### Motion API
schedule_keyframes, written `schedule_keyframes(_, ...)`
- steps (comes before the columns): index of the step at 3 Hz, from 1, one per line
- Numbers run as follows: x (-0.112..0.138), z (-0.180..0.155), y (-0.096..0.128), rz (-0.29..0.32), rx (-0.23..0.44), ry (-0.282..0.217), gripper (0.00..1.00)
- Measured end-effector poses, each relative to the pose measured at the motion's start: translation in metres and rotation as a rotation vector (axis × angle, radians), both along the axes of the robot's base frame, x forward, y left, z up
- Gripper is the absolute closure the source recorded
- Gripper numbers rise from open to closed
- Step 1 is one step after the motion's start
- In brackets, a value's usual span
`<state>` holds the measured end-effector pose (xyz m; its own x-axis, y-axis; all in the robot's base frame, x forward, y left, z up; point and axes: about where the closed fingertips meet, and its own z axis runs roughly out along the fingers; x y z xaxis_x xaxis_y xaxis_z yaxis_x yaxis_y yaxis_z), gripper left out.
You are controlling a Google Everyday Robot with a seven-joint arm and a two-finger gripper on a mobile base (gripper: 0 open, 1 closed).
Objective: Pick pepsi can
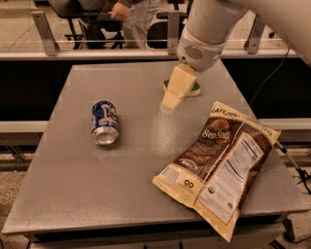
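The pepsi can (105,122) is blue with a silver end and lies on its side on the left part of the grey table (121,189), its end facing the front. My gripper (170,103) is cream-coloured and hangs from the white arm (206,34) over the table's middle back, to the right of the can and well apart from it. It holds nothing that I can see.
A green-and-yellow sponge (190,90) lies at the back, partly behind the gripper. A large brown chip bag (218,163) lies at the front right, overhanging the table's edge. A railing and a seated person (131,14) are behind the table.
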<state>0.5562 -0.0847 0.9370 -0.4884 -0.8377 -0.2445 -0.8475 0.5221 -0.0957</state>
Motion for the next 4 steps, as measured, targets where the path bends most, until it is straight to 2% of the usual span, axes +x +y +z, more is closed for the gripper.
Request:
schedule_keyframes(1, 0.028, -0.017, 0.059, -0.123, -0.001, 0.053, 0.0)
schedule_keyframes(2, 0.036, -0.022, 0.085, -0.174, 0.001, 0.075, 0.0)
schedule_keyframes(3, 0.033, -0.022, 0.117, -0.238, -0.011, 0.073, 0.0)
schedule_keyframes(4, 0.026, -0.023, 0.139, -0.331, -0.031, 0.048, 0.0)
